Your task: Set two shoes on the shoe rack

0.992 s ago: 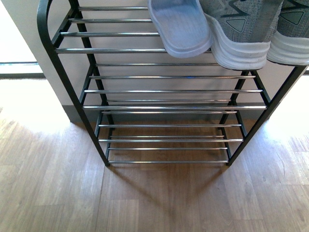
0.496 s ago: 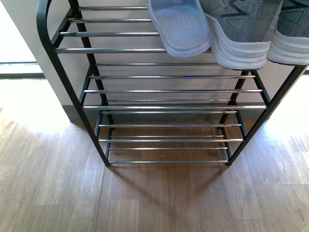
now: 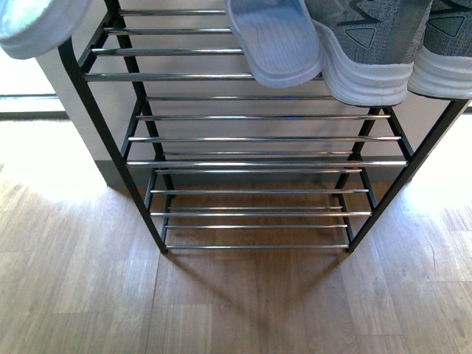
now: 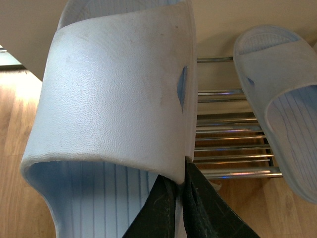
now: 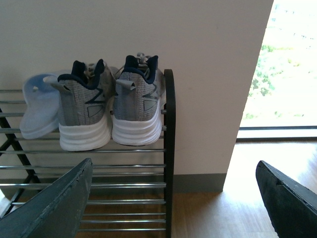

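The black shoe rack [image 3: 110, 147] with chrome rods stands against the wall. On its top tier a pale blue slide [image 3: 274, 44] lies beside two grey sneakers [image 3: 369, 55], one of them at the rack's right end [image 3: 442, 59]. A second pale blue slide [image 4: 114, 99] hangs in the air at the rack's left end, its sole edge [image 3: 33, 26] showing in the front view. My left gripper [image 4: 179, 173] is shut on the side edge of its strap. My right gripper [image 5: 173, 166] stands open and empty, at about the top tier's height in front of the rack's right end [image 5: 170, 148].
Wood-look floor [image 3: 243, 302] spreads in front of the rack. A pale wall [image 5: 208, 74] with a grey skirting runs behind it, and its corner stands just right of the rack. Bright windows [image 5: 287, 64] lie beyond. The lower tiers [image 3: 258, 192] hold nothing.
The held pale blue slide has come into the front view's top left corner, above the rack's left end. The shoes on the top tier have not moved.
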Robot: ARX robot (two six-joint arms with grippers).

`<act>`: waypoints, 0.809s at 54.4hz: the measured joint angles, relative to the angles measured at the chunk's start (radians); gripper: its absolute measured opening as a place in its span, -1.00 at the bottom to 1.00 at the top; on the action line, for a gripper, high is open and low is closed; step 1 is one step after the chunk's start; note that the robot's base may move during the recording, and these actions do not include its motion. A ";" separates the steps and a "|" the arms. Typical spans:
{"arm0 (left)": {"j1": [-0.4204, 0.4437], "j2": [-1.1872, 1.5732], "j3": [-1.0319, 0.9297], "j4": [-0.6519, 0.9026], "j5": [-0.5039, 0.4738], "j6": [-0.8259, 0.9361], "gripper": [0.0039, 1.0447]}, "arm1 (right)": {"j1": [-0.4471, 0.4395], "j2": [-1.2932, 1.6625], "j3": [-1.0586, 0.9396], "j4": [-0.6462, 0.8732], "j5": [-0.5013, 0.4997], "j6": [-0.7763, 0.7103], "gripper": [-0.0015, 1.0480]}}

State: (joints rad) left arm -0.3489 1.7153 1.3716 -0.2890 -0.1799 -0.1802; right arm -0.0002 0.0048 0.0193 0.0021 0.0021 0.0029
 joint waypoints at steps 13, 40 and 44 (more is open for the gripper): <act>-0.047 0.187 0.146 0.021 0.008 -0.052 -0.97 | 0.000 0.000 0.000 0.000 0.000 0.000 0.82; -0.081 0.395 0.269 0.028 -0.045 -0.129 -0.97 | 0.000 0.000 0.000 0.000 0.000 0.000 0.82; -0.081 0.399 0.274 0.024 -0.045 -0.129 -0.88 | 0.000 0.000 0.000 0.000 0.000 0.000 0.82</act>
State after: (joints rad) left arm -0.4301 2.1147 1.6459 -0.2653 -0.2245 -0.3088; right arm -0.0002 0.0048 0.0193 0.0021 0.0021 0.0029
